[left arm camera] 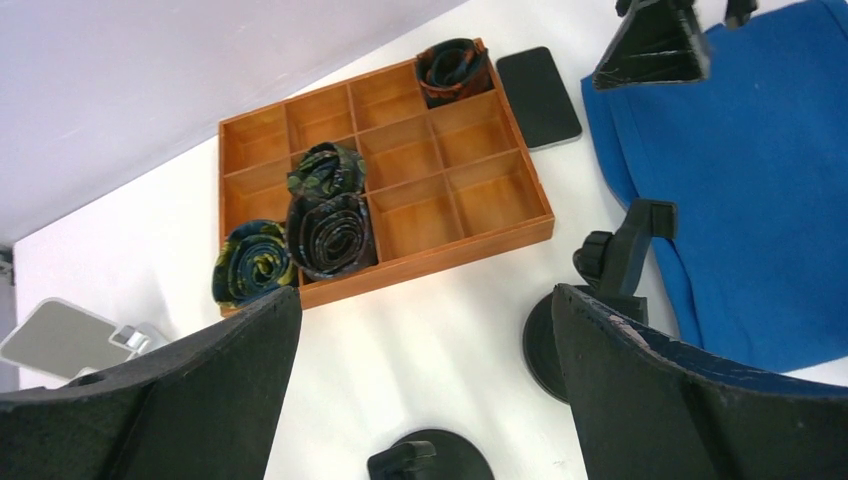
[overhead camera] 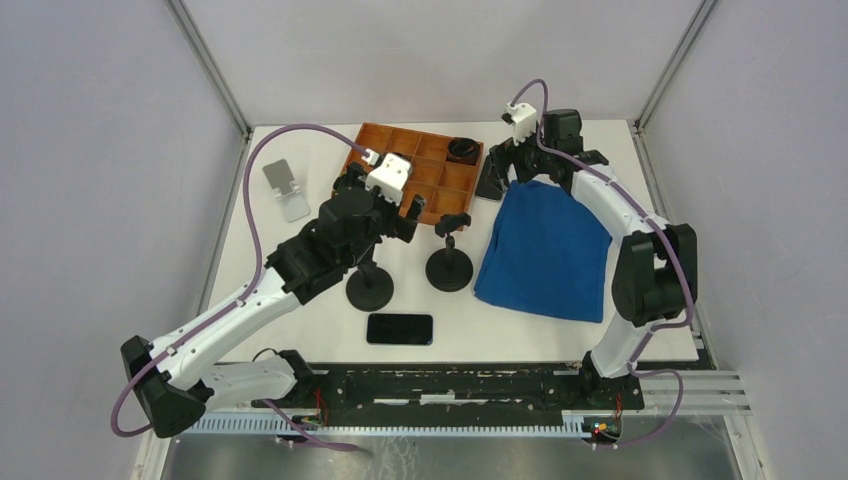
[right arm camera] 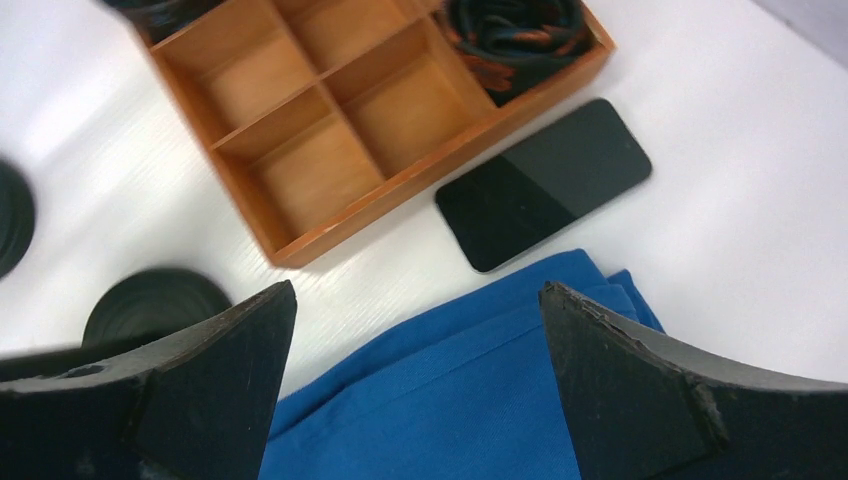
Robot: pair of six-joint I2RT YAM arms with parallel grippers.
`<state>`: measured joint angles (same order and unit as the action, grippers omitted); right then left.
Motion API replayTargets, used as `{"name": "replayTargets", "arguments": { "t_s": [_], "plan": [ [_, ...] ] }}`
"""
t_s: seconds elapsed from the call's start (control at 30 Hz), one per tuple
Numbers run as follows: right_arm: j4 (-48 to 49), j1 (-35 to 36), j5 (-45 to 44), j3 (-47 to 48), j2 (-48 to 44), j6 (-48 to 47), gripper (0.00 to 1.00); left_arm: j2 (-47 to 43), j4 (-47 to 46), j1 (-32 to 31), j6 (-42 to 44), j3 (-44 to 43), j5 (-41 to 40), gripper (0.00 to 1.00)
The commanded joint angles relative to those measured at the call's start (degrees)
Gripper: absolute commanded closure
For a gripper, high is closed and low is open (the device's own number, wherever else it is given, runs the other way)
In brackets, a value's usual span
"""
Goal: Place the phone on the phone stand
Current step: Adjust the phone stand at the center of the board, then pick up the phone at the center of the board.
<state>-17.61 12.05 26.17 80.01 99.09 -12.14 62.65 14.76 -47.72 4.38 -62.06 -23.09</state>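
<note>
On the white table (overhead camera: 460, 320), the following items are recorded.

- **Phone stand** (overhead camera: 283, 187): silver, set at the far left, left of the tray and well apart from both phones.
- **Near phone** (overhead camera: 400, 329): black, laid flat close to the near edge at about the centre. It lies just in front of the left pedestal and is touched by neither arm.
- **Far phone** (right arm camera: 545, 183): black, laid flat just beside the right wall of the tray. The far edge of the cloth lies near it.
- **Orange tray** (left arm camera: 430, 262): divided into compartments and placed far centre.
- **Dark rolls** (left arm camera: 330, 235): four patterned rolls are counted in the tray. Two sit in the near-left part, one at the near-left corner, and one in the far-right compartment.
- **Left pedestal** (overhead camera: 370, 285) and **right pedestal** (overhead camera: 450, 265): black, each a round base with a short post. They stand side by side in front of the tray.
- **Blue cloth** (overhead camera: 545, 250): spread at the right of the table.
- **Left gripper** (left arm camera: 422, 300): held above the space between the tray and the pedestals. Its fingers are spread wide and nothing is held between them.
- **Right gripper** (right arm camera: 416, 290): held at the far right above the far edge of the cloth, with the far phone just beyond it. Its fingers are likewise spread wide and nothing is held.
</note>
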Motion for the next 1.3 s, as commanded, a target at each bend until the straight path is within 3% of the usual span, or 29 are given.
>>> {"name": "replayTargets", "arguments": {
  "t_s": [0.0,0.33,0.83,1.27],
  "plan": [
    [-1.5,1.7,-14.1,5.7,4.6,13.3,0.02,-2.1,-3.3,0.2,2.7,0.5,-2.9,0.00],
    [-4.8,3.9,-27.7,14.8,15.1,25.4,0.02,-1.9,-3.2,0.2,2.8,0.7,-2.8,0.00],
    [-7.1,3.8,-29.2,25.2,27.3,30.2,0.02,-1.7,-3.4,0.2,3.2,1.0,-3.5,0.00],
    [-7.3,3.3,-28.9,28.7,32.7,30.8,0.09,-1.7,-3.5,0.2,3.4,1.2,-3.7,0.00]
  ]
}}
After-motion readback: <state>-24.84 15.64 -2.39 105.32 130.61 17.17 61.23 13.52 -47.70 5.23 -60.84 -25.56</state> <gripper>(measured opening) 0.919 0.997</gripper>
